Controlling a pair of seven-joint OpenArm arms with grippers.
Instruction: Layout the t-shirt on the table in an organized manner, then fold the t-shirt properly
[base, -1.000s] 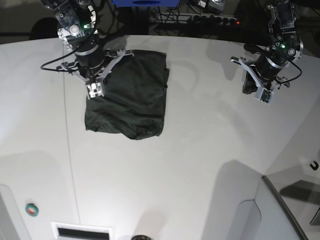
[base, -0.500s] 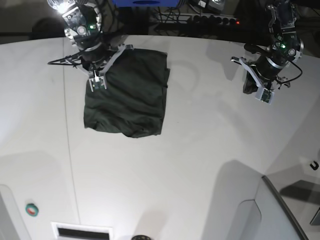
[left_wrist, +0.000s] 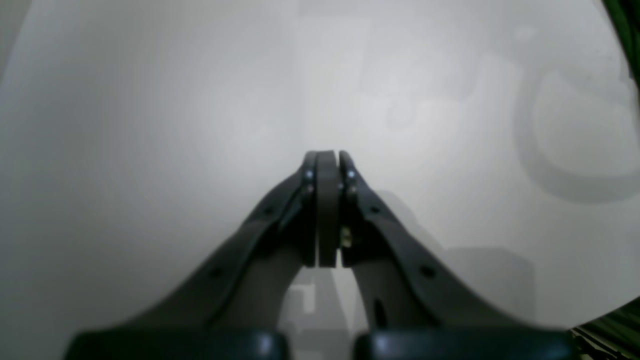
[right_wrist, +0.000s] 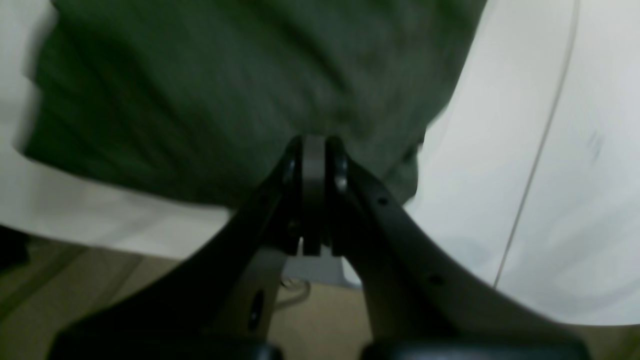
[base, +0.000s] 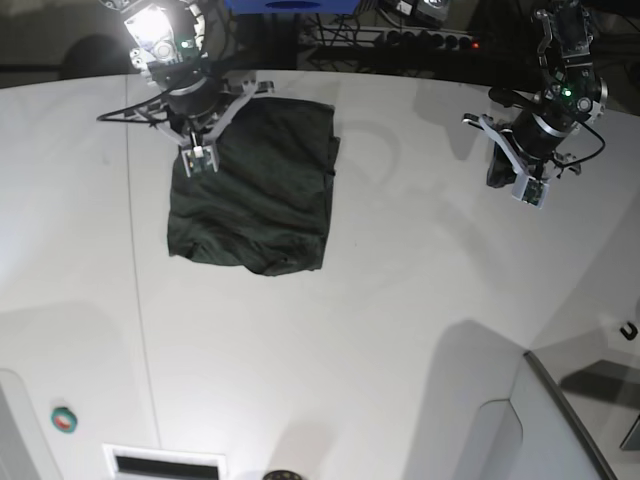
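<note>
Because the worktop (base: 400, 320) is broad, the t-shirt (base: 255, 195) lies as a folded, roughly square bundle toward its eleven o'clock; the right tool (base: 198, 162), jaws together and empty, hovers over its far corner, likely for the next fold; the left tool (base: 528, 190) hangs idle at two o'clock, pressed together

A small green round object (base: 64, 419) sits near the lower left corner in the base view. A white rectangular plate with a dark slot (base: 165, 463) lies at the bottom edge, just to its right. A blue object (base: 290, 5) stands at the top edge. A power strip (base: 425, 40) lies behind, among cables. A small black hook (base: 628, 331) lies at right.
</note>
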